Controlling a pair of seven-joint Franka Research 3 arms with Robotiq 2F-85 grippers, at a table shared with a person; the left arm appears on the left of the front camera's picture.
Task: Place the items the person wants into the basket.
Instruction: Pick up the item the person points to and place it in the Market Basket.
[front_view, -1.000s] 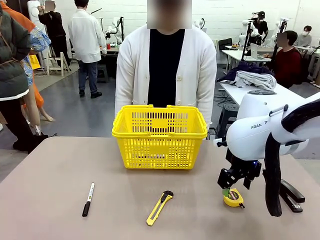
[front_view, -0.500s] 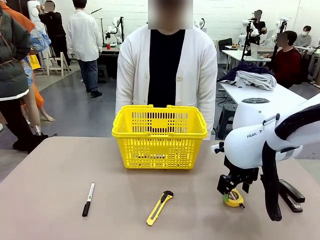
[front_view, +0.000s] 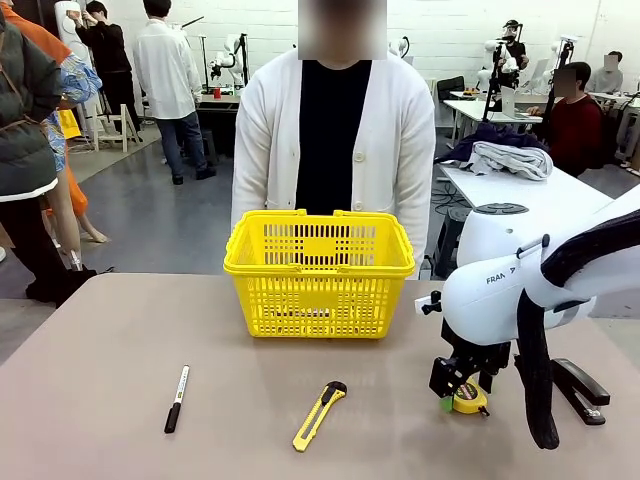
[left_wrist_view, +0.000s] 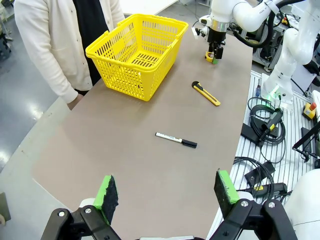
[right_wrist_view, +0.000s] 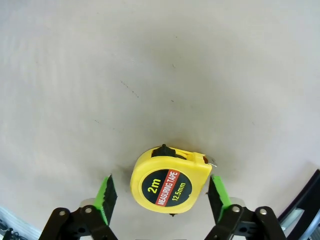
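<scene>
A round yellow-and-black tape measure (right_wrist_view: 170, 186) lies flat on the table between the green pads of my right gripper (right_wrist_view: 162, 195). The jaws stand open, one pad on each side of it, with a small gap showing on both sides. From the front, this gripper (front_view: 455, 393) is down at the table over the tape measure (front_view: 469, 398), right of the middle. A black stapler (front_view: 580, 390) lies just right of it. The yellow basket (front_view: 318, 270) stands at the far middle, in front of the person (front_view: 330, 140). My left gripper (left_wrist_view: 166, 190) hangs open and empty high above the table's left end.
A yellow-and-black utility knife (front_view: 320, 415) lies near the front middle. A white marker with a black cap (front_view: 176, 398) lies at the front left. Bare tabletop stretches between them and the basket. My right arm's cable loop (front_view: 530, 380) hangs beside the stapler.
My right gripper has sunk lower around the tape measure, and the arm has shifted slightly left. The left arm, the person and the other things have not moved.
</scene>
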